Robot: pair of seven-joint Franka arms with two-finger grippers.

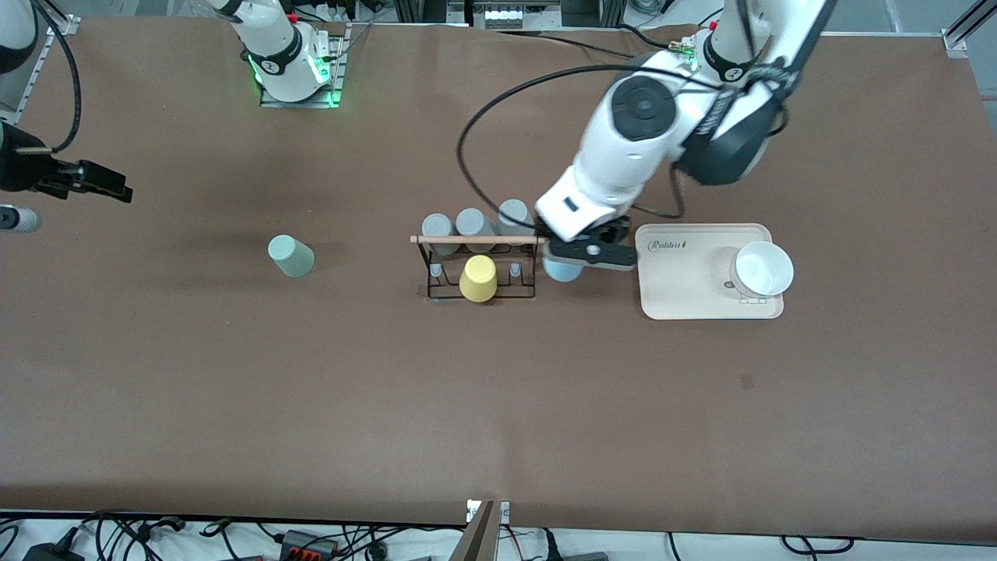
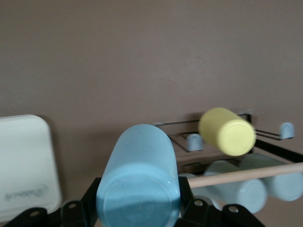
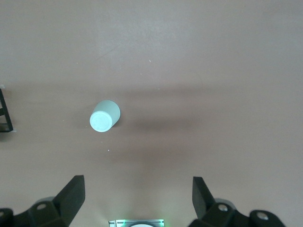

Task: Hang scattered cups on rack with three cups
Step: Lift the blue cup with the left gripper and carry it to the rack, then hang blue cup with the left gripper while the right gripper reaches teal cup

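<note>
Centre of the frame: the left gripper [image 1: 590, 251] is clenched on the light blue cup [image 1: 562, 269], held just beside the rack [image 1: 480, 269] at the end toward the left arm and just off the tip of the wooden rod [image 1: 475, 240]. The left wrist view shows the blue cup [image 2: 138, 183] pinched between the black fingers [image 2: 92, 201], closed base toward the camera and its long axis pointing away from the gripper. The yellow cup [image 2: 226, 131] already sits on a peg. Bare pegs [image 2: 193, 141] stand either side of it, and the nearest bare peg lies close to the cup's open end. That gap, from mouth to peg, looks to be what the coming move turns on.

Three grey cups [image 1: 473, 224] fill the rack's row nearest the robots' bases. Middle left of the frame, the green cup [image 1: 290, 256] stands upside down on the table [image 1: 498, 405], well apart from the rack toward the right arm's end. The right gripper [image 1: 82, 181] waits at the left edge, fingers spread wide and empty. It is clearly the nearer arm to the green cup. At middle right, a white bowl [image 1: 762, 269] rests on a cream tray [image 1: 681, 288].
</note>
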